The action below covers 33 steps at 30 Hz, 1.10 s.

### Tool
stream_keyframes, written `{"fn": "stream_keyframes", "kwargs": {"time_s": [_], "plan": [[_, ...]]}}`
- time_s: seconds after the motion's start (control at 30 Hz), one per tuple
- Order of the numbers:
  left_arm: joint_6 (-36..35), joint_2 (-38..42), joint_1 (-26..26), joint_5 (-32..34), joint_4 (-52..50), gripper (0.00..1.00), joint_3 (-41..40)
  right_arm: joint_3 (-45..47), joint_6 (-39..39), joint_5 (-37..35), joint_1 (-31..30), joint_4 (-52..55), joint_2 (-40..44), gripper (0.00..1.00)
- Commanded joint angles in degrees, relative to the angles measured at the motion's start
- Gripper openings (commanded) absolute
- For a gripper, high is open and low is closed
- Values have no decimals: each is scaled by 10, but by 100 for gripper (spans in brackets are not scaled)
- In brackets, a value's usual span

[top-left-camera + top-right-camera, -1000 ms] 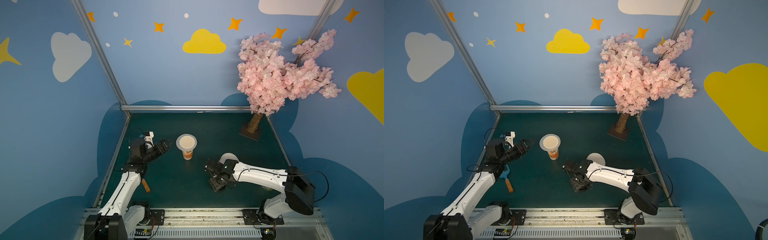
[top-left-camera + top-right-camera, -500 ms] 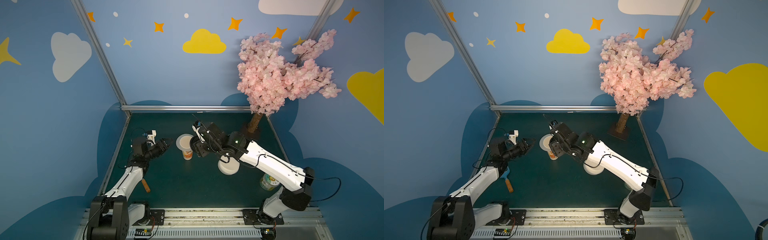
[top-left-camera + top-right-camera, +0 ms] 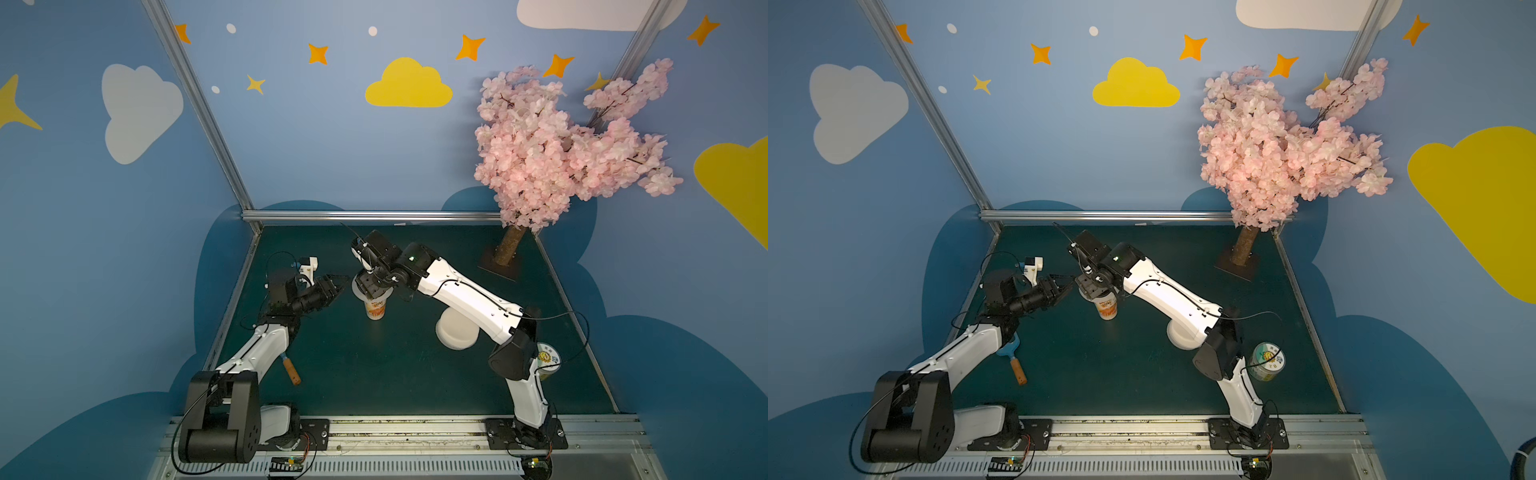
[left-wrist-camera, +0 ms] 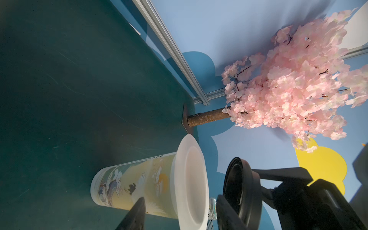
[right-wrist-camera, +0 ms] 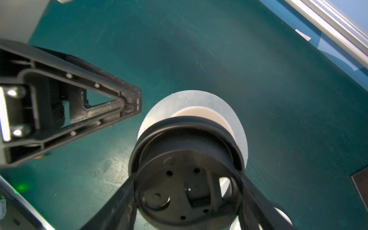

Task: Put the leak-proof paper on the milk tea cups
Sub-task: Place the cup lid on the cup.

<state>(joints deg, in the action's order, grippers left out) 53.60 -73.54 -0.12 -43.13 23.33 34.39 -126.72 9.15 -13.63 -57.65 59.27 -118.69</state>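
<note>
The milk tea cup point(image 3: 376, 309) stands upright mid-table, white with orange print. The leak-proof paper point(image 4: 191, 179), a whitish round sheet, lies over its mouth and overhangs the rim point(image 5: 199, 99). My right gripper point(image 3: 372, 286) hangs just above the cup, shut on a black round lid point(image 5: 185, 169), which hovers over the paper and hides most of it from above. In the left wrist view the lid point(image 4: 243, 189) is a little clear of the paper. My left gripper point(image 3: 338, 286) is beside the cup's top, open, with one finger point(image 4: 139, 205) at the cup's side level and one above the paper's level.
A white round stack point(image 3: 455, 332) lies under the right arm. A green-and-white can point(image 3: 1268, 360) stands front right. A blue tool with a wooden handle point(image 3: 1017, 370) lies by the left arm. A pink blossom tree point(image 3: 509, 249) stands back right. Metal rails edge the table.
My right arm has swung from the table's front up over the cup, carrying the black lid. The left gripper's jaws have narrowed while it stays beside the cup. The paper has stayed on the cup.
</note>
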Motion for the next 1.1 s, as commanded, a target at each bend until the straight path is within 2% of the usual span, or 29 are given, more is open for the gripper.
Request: {"fn": "stream_keyframes", "kwargs": {"time_s": [0.0, 0.3, 0.53, 1.07], "plan": [[-3, -5, -2, -20, 12, 56, 13, -26, -6, 27, 12, 28, -3, 69], [-21, -20, -11, -34, -1, 57, 29, -92, -4, 79, 31, 67, -45, 70], [-21, -26, -11, -36, -2, 55, 33, -185, 6, 73, 37, 133, -106, 70], [-15, -54, -18, -44, 19, 54, 39, -191, 11, 90, 48, 144, -122, 71]]}}
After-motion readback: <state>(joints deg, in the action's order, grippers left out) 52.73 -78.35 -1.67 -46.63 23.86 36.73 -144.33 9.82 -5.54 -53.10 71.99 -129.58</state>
